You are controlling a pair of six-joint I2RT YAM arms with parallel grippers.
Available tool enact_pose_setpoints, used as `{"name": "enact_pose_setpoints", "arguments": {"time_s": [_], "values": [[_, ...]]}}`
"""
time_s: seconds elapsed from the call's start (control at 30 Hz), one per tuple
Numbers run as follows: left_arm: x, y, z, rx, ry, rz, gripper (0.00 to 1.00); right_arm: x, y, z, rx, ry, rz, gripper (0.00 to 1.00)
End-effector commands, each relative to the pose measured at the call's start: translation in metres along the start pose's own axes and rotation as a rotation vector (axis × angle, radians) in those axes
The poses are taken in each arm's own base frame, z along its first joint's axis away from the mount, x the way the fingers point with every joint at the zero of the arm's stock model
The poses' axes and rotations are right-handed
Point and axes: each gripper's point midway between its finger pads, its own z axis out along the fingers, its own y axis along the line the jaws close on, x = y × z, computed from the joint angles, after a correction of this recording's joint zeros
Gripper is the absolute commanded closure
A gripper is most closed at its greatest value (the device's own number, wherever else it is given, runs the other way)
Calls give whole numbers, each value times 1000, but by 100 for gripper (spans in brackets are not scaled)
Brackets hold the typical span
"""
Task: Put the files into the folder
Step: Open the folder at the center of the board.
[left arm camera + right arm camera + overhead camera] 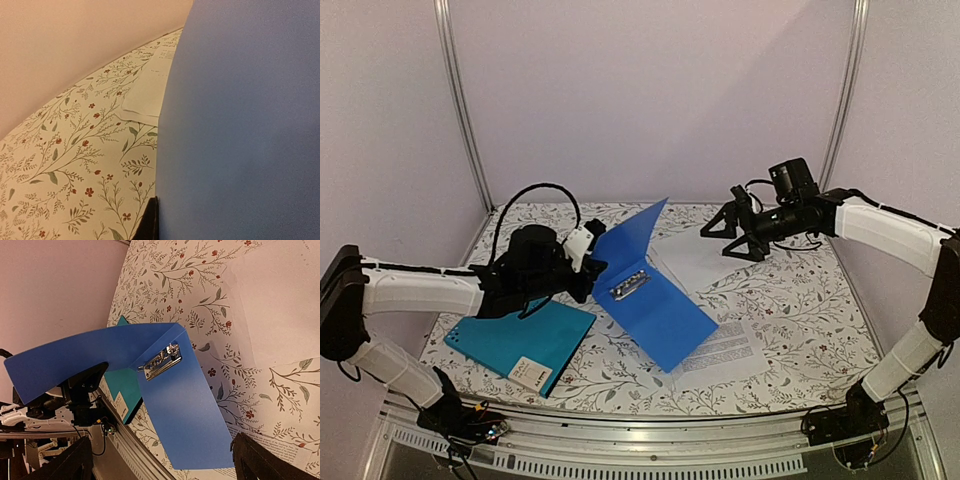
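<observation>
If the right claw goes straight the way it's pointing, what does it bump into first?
Probably the open blue folder, on its flat half near the metal clip. Depth is hard to judge, so the right claw might brush the white paper beneath it first.

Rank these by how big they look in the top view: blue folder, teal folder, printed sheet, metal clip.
1. blue folder, lying open
2. teal folder
3. printed sheet, partly covered by the blue folder, so its place against the teal one is unsure
4. metal clip, clearly smallest
</observation>
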Motion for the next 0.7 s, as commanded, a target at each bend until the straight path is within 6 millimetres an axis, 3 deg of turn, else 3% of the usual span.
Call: {"name": "enact_pose_setpoints", "arguments": {"time_s": [0.0,0.47,0.67], "values": [[-15,-2,-2,44,-19,-151,100,9,-3,-12,42,-22,-60,3],[-19,-20,-2,145,24,-285,100,36,14,-3,87,5,-209,5],[-15,-25,-2,151,38,-293,100,56,26,17,94,72,-300,10]]}}
